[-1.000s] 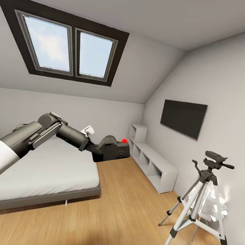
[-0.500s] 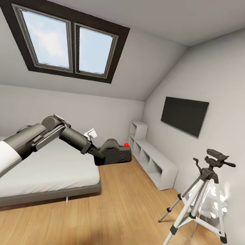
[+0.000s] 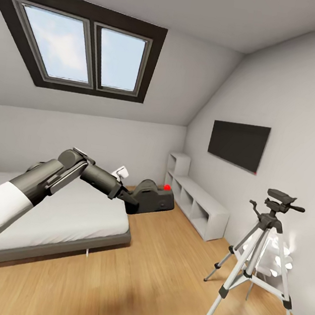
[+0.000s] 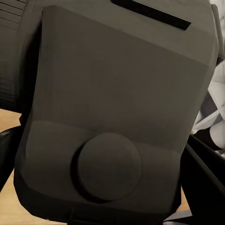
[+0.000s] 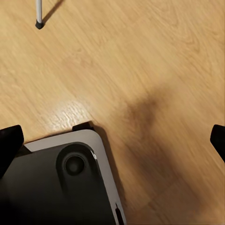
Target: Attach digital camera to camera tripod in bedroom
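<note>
Left end effector holds camera in the air beside the bed; tripod well apart, by the TV wall. Right end effector spread wide. Approach tripod head slowly, camera level.

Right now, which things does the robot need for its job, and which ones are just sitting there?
For the job:
- camera, held in the left gripper
- tripod, standing on the wood floor

Just sitting there:
- bed
- TV on the wall
- white shelves
- skylight
- white lamp behind the tripod
</note>
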